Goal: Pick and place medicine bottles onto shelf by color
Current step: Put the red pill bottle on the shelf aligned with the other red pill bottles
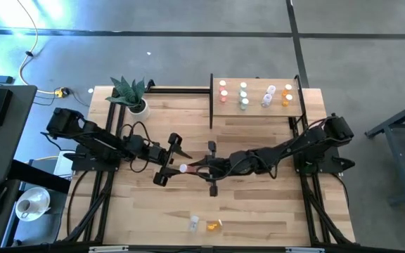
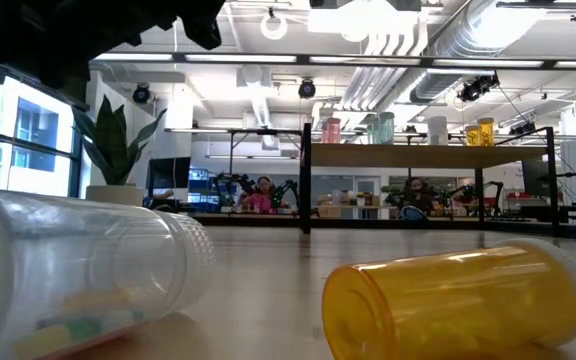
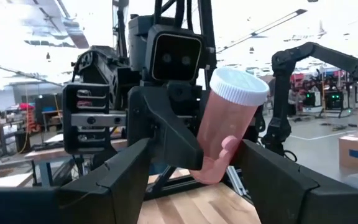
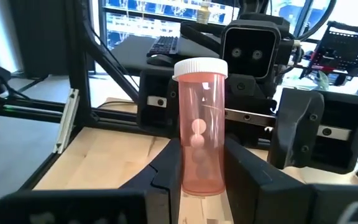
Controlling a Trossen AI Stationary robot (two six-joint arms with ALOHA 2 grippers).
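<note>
Sorting roughly three-quarters done: about nine bottles stood on shelf [image 1: 255, 107]. Pink bottle [image 4: 199, 127] clamped in right gripper [image 4: 199, 180] mid-surface; left gripper [image 3: 194, 174] spread wide around it. Clear bottle [image 1: 194, 223], orange bottle [image 1: 214, 224] left lying.

We see two bottles [image 1: 204, 224] lying near the table's [image 1: 259, 211] front edge, the shelf [image 1: 255, 105] at the back right.
</note>
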